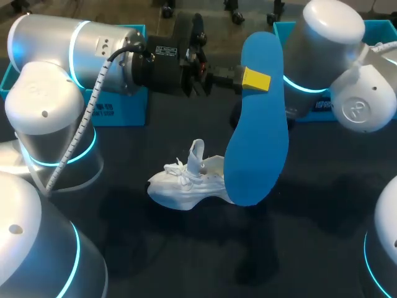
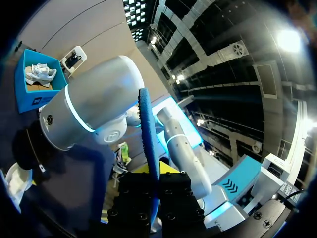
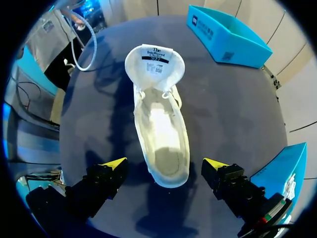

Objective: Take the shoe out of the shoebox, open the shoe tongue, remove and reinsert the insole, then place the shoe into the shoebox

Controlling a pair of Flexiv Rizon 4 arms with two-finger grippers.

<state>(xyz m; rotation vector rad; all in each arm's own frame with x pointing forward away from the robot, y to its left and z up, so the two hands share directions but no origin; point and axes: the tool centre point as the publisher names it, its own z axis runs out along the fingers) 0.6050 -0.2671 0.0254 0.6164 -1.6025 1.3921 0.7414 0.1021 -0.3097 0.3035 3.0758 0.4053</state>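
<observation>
The white shoe (image 1: 186, 181) lies on the dark table, its tongue pulled up. In the air above it my left gripper (image 1: 254, 79) is shut on the blue insole (image 1: 257, 124), which hangs down toe-end low in front of the shoe's heel. In the left wrist view the insole (image 2: 147, 129) stands edge-on between the shut fingers of my left gripper (image 2: 154, 184). My right gripper (image 3: 163, 166) is open and hovers above the shoe (image 3: 161, 124), one yellow tip on each side of the heel, not touching. The shoe's tongue (image 3: 154, 59) is pulled up. The insole hides the right gripper in the head view.
A blue shoebox (image 1: 118, 107) sits at the back left behind my left arm, another blue box (image 1: 378, 31) at the back right. The left wrist view shows a blue box (image 2: 22, 74) with a second white shoe in it. Blue boxes (image 3: 233, 37) (image 3: 280, 168) flank the shoe.
</observation>
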